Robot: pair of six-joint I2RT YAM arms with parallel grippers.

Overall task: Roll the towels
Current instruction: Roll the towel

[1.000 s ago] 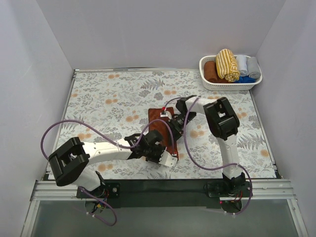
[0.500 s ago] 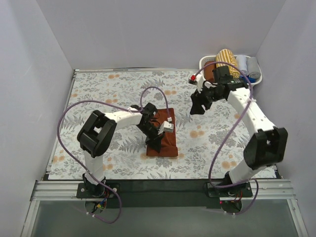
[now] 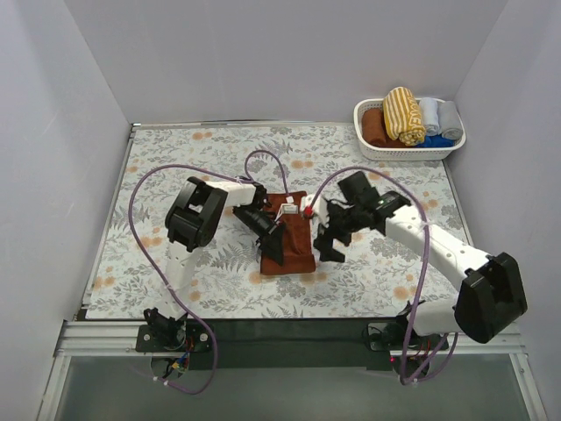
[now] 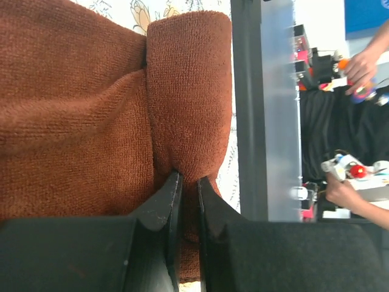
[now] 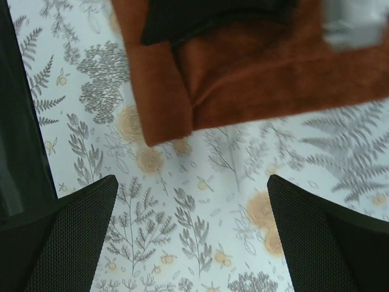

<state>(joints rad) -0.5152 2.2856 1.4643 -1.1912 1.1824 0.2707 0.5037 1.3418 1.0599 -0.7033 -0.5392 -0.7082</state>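
- Several towels, among them: yellow towel (image 3: 403, 114) rolled in basket (image 3: 394, 152), upper right; brown towel (image 3: 300, 250) centre, one edge rolled.
- Left gripper (image 4: 187, 178) pinches that roll; right gripper (image 5: 191, 179) spread wide beside it.
- Soft, limp: hold the roll's ends.

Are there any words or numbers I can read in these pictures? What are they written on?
No text can be read in any view.
Rust-brown towel: plain cloth, no label showing.
Yellow striped towel: white stripes only.
Tablecloth: only ferns and flowers.
White basket: no writing visible.
Blue panel behind the table in the left wrist view: too blurred to tell.
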